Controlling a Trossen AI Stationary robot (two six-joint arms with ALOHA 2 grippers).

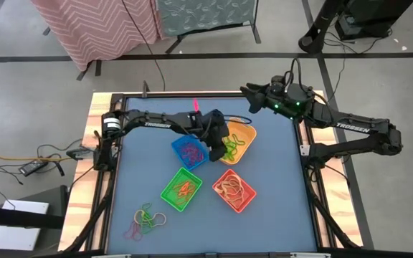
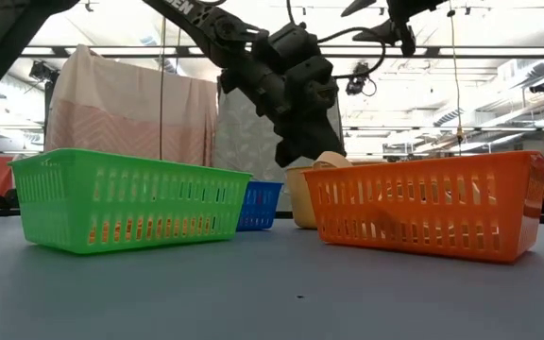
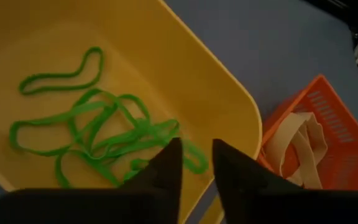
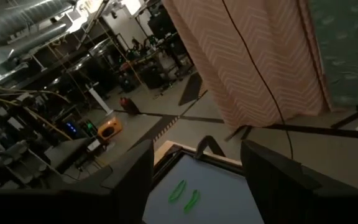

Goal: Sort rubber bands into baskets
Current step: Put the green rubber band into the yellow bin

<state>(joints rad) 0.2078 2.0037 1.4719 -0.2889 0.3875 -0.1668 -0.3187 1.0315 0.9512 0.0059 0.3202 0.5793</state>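
Note:
Four baskets stand mid-table: blue (image 1: 190, 151), yellow (image 1: 238, 141), green (image 1: 181, 188) and orange (image 1: 234, 190). My left gripper (image 3: 196, 158) hovers over the yellow basket (image 3: 185, 74), tilted down, its fingers a little apart. Several green rubber bands (image 3: 98, 134) lie on that basket's floor, one loop right below the gap. The orange basket (image 3: 328, 124) holds tan bands. Loose rubber bands (image 1: 146, 221) lie on the table near its front left. My right gripper (image 1: 247, 91) is raised near the far edge, part open with nothing between its fingers (image 4: 196, 180).
In the low view the left gripper (image 2: 300, 142) hangs above the yellow basket (image 2: 312, 194), between the blue (image 2: 259, 206) and orange (image 2: 428, 212) ones, with the green basket (image 2: 130, 198) nearest. A pink tag is fixed to the left arm. The front right of the table is bare.

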